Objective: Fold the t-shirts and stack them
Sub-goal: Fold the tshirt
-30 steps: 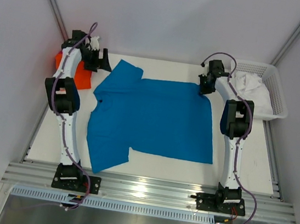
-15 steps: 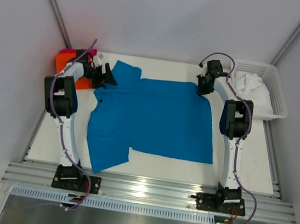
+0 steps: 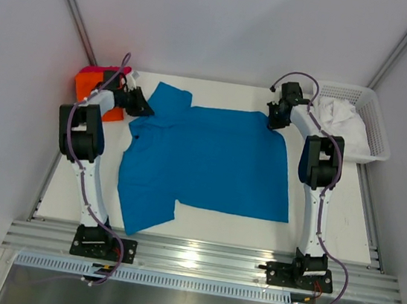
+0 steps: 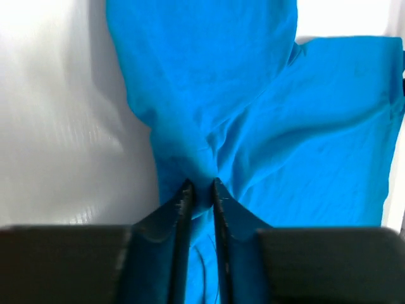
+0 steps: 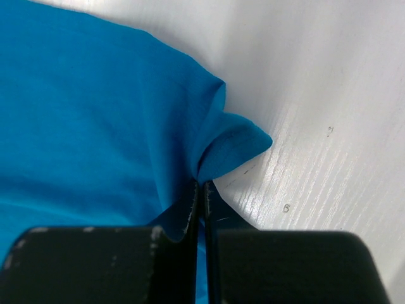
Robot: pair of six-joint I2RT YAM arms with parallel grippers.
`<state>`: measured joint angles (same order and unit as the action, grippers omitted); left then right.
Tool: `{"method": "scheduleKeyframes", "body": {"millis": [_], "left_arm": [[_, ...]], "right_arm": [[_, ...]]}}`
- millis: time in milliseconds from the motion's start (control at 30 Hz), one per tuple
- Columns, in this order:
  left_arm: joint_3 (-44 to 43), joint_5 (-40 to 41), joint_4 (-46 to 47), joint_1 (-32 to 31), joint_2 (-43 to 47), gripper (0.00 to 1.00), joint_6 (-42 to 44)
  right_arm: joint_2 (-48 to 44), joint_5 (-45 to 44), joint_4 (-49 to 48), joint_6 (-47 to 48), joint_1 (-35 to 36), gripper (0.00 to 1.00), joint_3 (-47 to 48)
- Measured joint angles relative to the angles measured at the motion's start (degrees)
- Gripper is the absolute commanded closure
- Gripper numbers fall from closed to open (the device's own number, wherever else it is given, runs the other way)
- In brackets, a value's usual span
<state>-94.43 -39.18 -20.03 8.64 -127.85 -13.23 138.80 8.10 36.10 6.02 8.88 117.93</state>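
One blue t-shirt [image 3: 210,160] lies spread flat on the table [image 3: 329,221], long axis left to right, collar and sleeves leftward, hem rightward, smooth and bright. The left gripper [image 4: 199,187] pinches bunched cloth by its far sleeve; the right gripper [image 5: 200,187] clamps its far hem corner.

No text, label, brand or number legible in any view. Blue shirt [image 3: 210,160] shows plain cloth only.
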Motion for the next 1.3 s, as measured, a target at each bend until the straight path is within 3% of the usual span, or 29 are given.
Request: {"method": "scheduleKeyframes", "body": {"millis": [200,733,1000,1300], "left_arm": [[-0.61,1.68,0.55,-0.07,0.02,0.99,0.35],[1.49,7.74,-1.60,-0.26,15.58,1.00,7.85],[2.21,7.67,-4.63,-0.26,16.55,1.00,10.25],[4.13,7.28,-12.07,-0.26,18.71,1.00,14.99]], "right_arm": [[-0.50,0.33,-0.52,0.00,0.00,1.00,-0.94],[-9.77,-1.14,0.57,2.67,0.17,1.00,-3.10],[-21.75,-4.68,-0.35,5.60,1.70,1.00,-9.42],[-25.70,-4.90,3.02,6.78,0.90,1.00,-12.31]]}}
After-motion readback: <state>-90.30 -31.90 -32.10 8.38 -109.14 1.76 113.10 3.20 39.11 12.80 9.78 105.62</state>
